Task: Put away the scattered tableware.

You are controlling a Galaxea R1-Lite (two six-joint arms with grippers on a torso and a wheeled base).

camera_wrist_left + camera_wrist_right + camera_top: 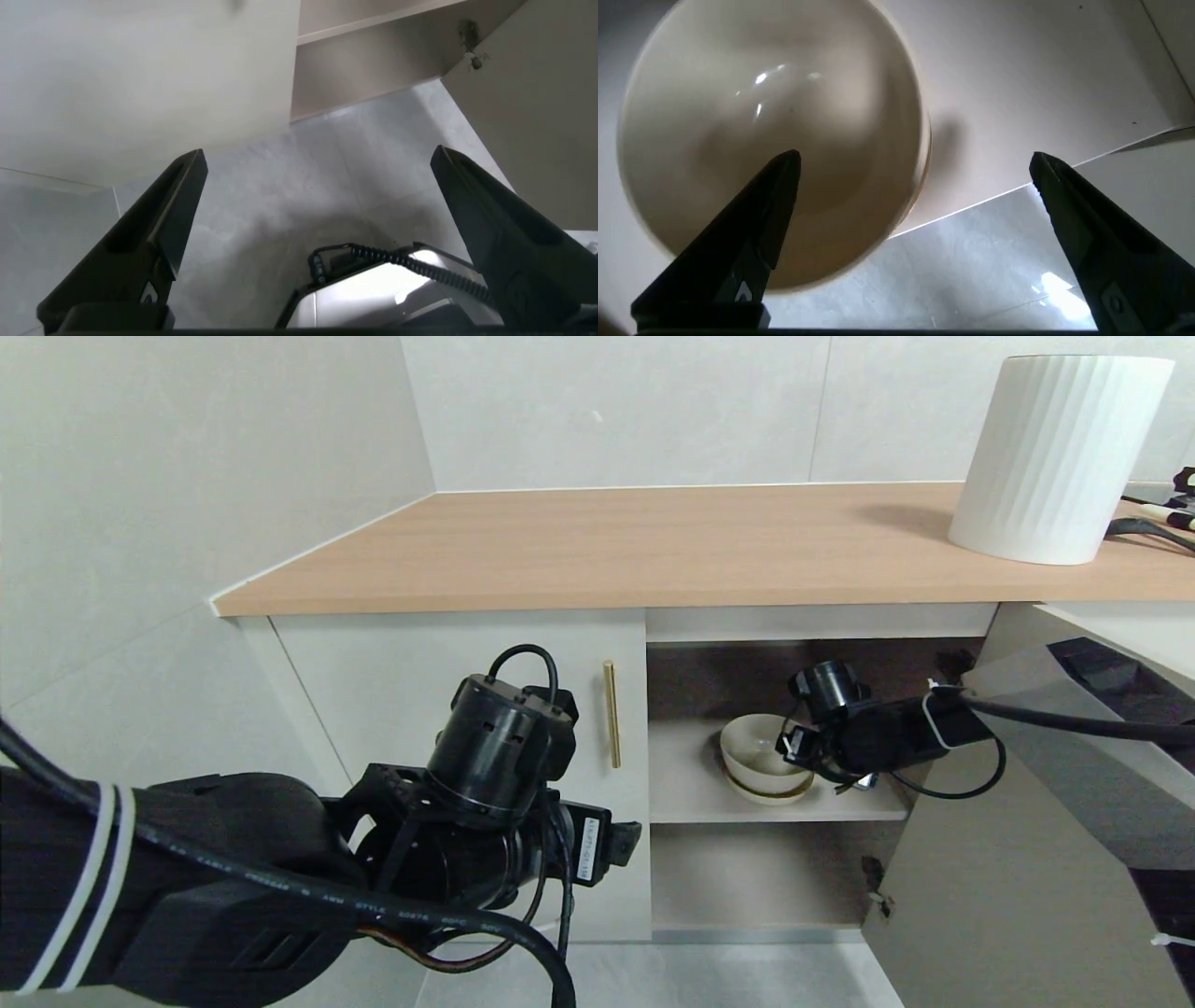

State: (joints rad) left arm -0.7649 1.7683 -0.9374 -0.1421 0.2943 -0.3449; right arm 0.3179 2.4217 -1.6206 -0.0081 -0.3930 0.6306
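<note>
Since its fingers are spread wide with nothing between them, the right gripper point(910, 163) is judged to be empty. It is held inside the open cupboard, just over the near side of a cream bowl point(761, 761). One finger point(761, 219) is seen over the bowl's hollow and the other beyond its rim. The bowl is set upright on the middle shelf point(681, 798) and seems to be nested in a second dish, though this cannot be confirmed.

If the bowl is taken as put away, the step is best done by drawing the gripper straight out towards the door opening. The fingers should be kept wide and lifted clear of the rim, so that the bowl is not dragged or tipped off the shelf edge. Care is also called for near the open door point(980, 859).

The left gripper point(318, 154) is likewise wide open and empty, pointed at the floor before the shut door with the brass handle point(611, 714).

No writing is seen on the bowl or cupboard. Print on a small white label point(586, 847) by the left wrist cannot be read.
</note>
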